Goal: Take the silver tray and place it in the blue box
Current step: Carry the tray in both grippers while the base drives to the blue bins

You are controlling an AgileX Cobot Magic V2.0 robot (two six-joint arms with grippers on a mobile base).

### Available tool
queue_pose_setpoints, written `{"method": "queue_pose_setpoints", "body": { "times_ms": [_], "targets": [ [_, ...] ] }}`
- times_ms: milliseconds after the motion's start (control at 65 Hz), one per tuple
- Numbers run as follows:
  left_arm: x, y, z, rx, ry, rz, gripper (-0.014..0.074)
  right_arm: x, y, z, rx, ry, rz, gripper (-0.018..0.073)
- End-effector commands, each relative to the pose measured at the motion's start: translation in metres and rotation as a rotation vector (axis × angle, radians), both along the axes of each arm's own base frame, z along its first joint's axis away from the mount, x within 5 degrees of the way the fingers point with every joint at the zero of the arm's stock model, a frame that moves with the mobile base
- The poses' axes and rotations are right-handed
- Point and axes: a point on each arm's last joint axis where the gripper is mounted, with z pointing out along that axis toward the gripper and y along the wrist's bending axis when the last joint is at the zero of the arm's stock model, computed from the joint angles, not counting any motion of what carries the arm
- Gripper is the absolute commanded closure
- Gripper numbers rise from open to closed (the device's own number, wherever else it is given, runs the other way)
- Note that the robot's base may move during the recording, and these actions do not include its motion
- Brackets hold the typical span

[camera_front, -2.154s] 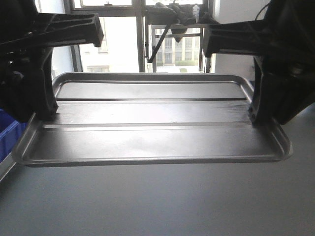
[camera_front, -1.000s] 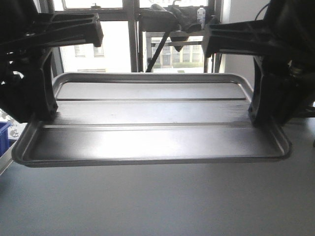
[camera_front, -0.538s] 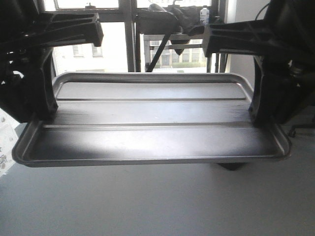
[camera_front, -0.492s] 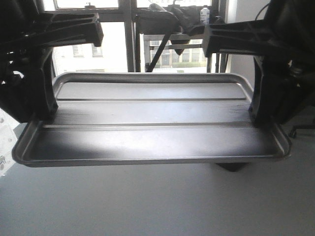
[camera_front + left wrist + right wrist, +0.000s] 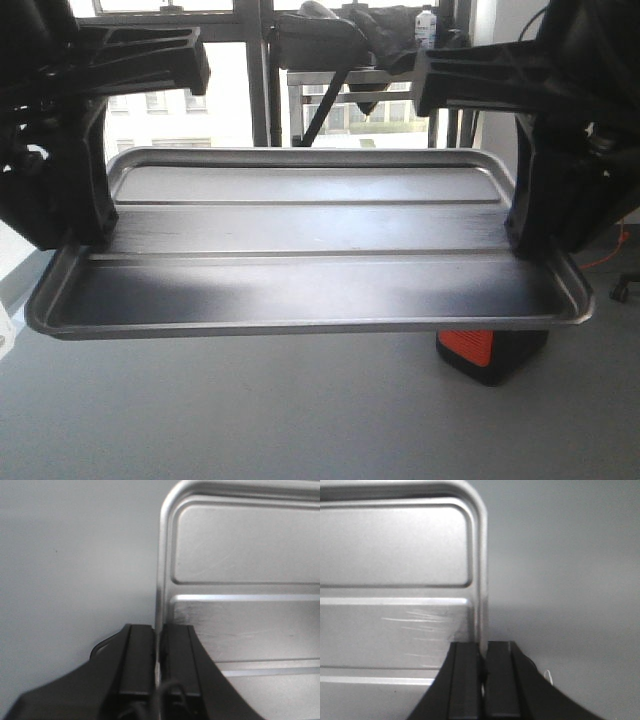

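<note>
grey floor (image 5: 300, 410): it filled my front view at 6 o'clock, plain and bare-looking.
left claw (image 5: 157, 636): I saw it squeezed down to a sliver on the left rim of the silver tray (image 5: 310, 270), one pad on each side of the edge, at the tray's 9 o'clock.
right claw (image 5: 482, 655): it was pinched just as narrowly on the right rim, at the tray's 3 o'clock.
silver tray: it hung between my two claws, roughly level, long side across the front view, ridged recess facing up, clear of the grey floor.
orange-and-black object (image 5: 485, 350): it stood on the floor under the tray's near right corner, at 5 o'clock, its top hidden by the tray.
windows (image 5: 230, 100): bright panes showed beyond the tray at 12 o'clock, with dark frames between them.
bottle (image 5: 427, 25): small, at 1 o'clock, among dark gear against the glass; I could not make out more.
</note>
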Motion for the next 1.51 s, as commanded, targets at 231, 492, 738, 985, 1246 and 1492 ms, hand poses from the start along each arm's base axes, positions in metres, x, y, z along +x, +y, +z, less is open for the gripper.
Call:
{"method": "queue_pose_setpoints", "body": {
  "times_ms": [231, 492, 738, 985, 1246, 1492],
  "targets": [
    [-0.0012, -0.0015, 0.0180, -0.072, -0.061, -0.011, 0.0604, 0.0015, 0.0001, 0.0190, 0.042, -0.095, 0.030, 0.0506],
    [-0.0012, -0.0015, 0.0180, -0.072, -0.061, -0.011, 0.0604, 0.0016, 0.0001, 0.0191, 0.043, -0.095, 0.030, 0.0506],
    [-0.0012, -0.0015, 0.0180, -0.072, -0.061, -0.011, 0.0604, 0.0016, 0.0001, 0.0191, 0.043, -0.095, 0.030, 0.0506],
    [-0.0012, -0.0015, 0.0180, -0.072, -0.061, -0.011, 0.0604, 0.0016, 0.0001, 0.0191, 0.043, -0.095, 0.030, 0.0506],
    [-0.0012, -0.0015, 0.0180, -0.072, -0.061, -0.011, 0.0604, 0.0016, 0.0001, 0.0191, 0.043, -0.095, 0.030, 0.0506],
    [-0.0012, -0.0015, 0.0180, -0.072, -0.061, -0.011, 0.0604, 0.0016, 0.0001, 0.0191, 0.043, -0.095, 0.030, 0.0506]
  ]
}}
